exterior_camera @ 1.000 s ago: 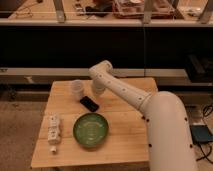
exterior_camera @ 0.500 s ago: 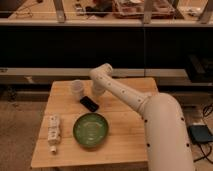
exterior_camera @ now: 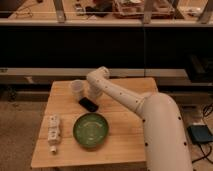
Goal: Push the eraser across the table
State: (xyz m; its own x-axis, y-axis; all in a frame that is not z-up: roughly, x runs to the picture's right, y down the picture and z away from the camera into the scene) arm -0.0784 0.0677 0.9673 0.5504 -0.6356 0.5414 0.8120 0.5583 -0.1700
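Note:
The eraser [exterior_camera: 88, 104], a small flat black block, lies on the light wooden table [exterior_camera: 125, 140], left of centre. My white arm reaches in from the lower right. Its gripper [exterior_camera: 93, 93] points down at the table just behind the eraser and right of a white cup [exterior_camera: 76, 88]. The gripper hangs close above the eraser's far edge; I cannot tell if it touches.
A green bowl [exterior_camera: 91, 130] sits in front of the eraser. A white segmented oblong object [exterior_camera: 53, 131] lies near the left edge. A dark shelf unit [exterior_camera: 100, 45] stands behind the table. A blue-grey box [exterior_camera: 200, 134] lies on the floor at the right.
The arm's end has shifted slightly left and down toward the eraser. The eraser stays in about the same place.

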